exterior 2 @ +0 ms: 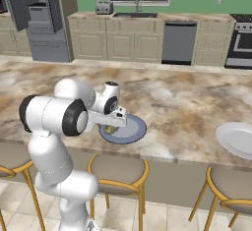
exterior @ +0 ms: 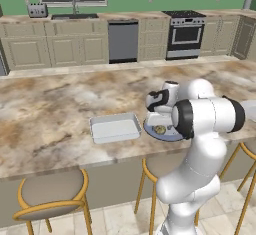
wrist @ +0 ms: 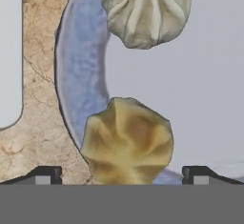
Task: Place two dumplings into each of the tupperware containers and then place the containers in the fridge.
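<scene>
A tan dumpling [wrist: 127, 142] lies at the edge of the round blue-grey plate [wrist: 78, 75], and a paler dumpling [wrist: 147, 11] rests further in on the same plate. My gripper [wrist: 121, 175] hovers just above the tan one, open, with one fingertip on each side of it and nothing held. On the island counter the plate [exterior: 169, 136] sits under my hand [exterior: 160, 124], a dumpling [exterior: 160, 129] showing beneath it. A shallow whitish tupperware container [exterior: 115, 127] stands just left of the plate, and its rim [wrist: 9, 51] shows beside the plate. The fridge [exterior 2: 39, 14] stands open at the far back left.
A second, white plate [exterior 2: 236, 139] lies on the counter to the right. Stools [exterior: 50, 194] line the near side of the island. Along the back wall are the sink [exterior: 75, 15], dishwasher [exterior: 123, 41] and oven [exterior: 185, 36].
</scene>
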